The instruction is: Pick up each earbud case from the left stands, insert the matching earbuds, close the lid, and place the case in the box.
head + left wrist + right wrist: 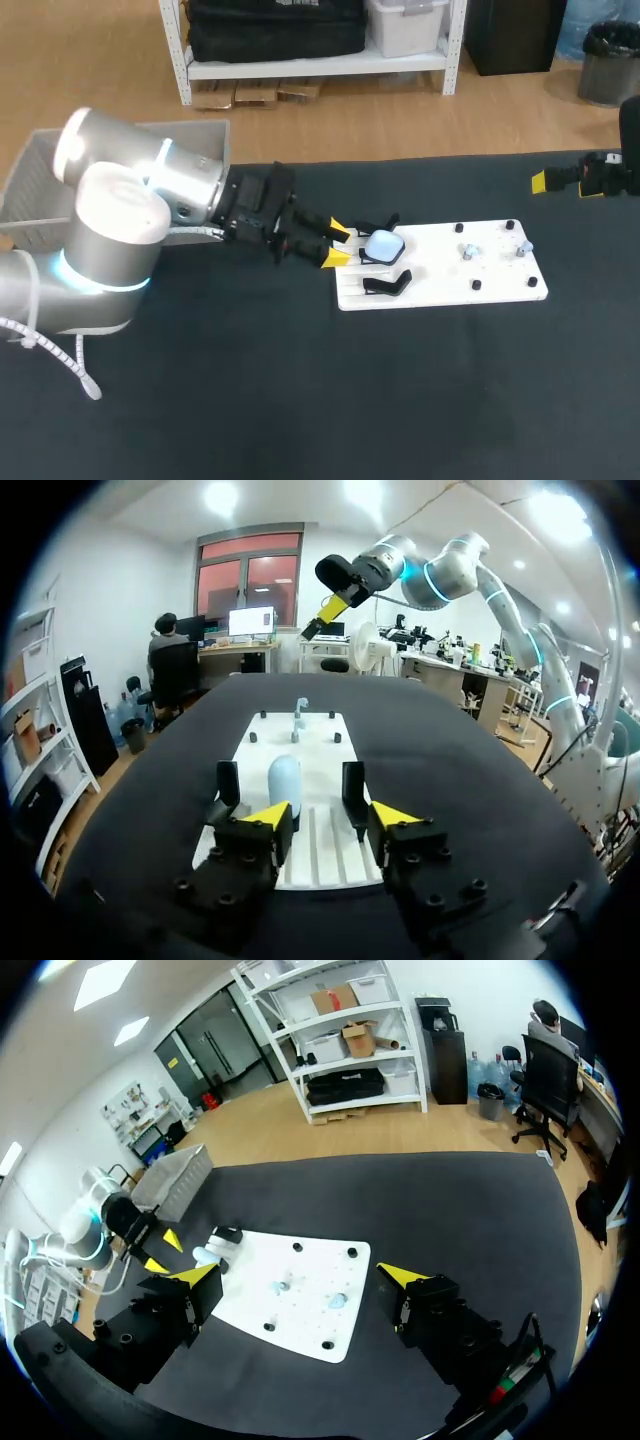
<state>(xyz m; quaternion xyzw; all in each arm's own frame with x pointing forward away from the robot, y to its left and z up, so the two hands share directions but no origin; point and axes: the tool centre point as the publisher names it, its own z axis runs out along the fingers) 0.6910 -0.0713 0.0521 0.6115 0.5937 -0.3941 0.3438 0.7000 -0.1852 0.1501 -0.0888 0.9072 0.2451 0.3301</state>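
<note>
A dark table (300, 400) fills the head view. At its upper left stands one grey box (35, 185), partly hidden behind the left arm (110, 225). That arm comes in from the left edge with its elbow folded and its forearm low and level, pointing toward the middle. The left gripper (336, 245) has its fingers parted and holds nothing, its tips just short of the left end of the white board (440, 270).

On that end are three black stands (387, 283). The upper and lower ones are bare and the middle one carries the single pale blue earbud case (383, 245). In the left wrist view the case stands just ahead of the gripper, apart from both fingers. On the board's right half lie two small earbuds (468, 250) among four black pegs (476, 285).

At the upper right the right arm (450, 575) comes in from the edge. The right gripper (298, 1276) hangs high over the table, fingers spread wide and empty, well apart from the board.
</note>
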